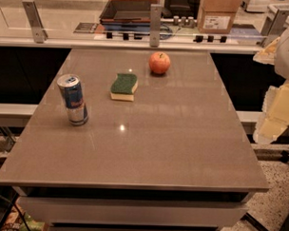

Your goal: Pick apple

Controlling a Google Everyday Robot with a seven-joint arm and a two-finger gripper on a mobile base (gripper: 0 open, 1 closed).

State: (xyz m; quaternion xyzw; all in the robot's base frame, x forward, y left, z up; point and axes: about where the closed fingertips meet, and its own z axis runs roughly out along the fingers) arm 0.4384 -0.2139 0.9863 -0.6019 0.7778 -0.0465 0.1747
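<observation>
Camera view: we're seeing the apple (159, 63) sitting on the table (181, 152), far centre, near the green sponge (124, 86) and untouched. The gripper (278, 112) is hanging off the table's right edge, well apart from the apple; it's open. Pick not started: reach, grasp and lift all remaining. The can (72, 99) is standing upright at left, contents hidden.

Gripper (277, 112): at the right edge, just off the table's (157, 146) right side; blurred, outline unclear, partly cut off by the frame. Table base: cut off at the bottom edge. Can (73, 99): label text too small to read. Box (217, 15) at the back: top cut off.
</observation>
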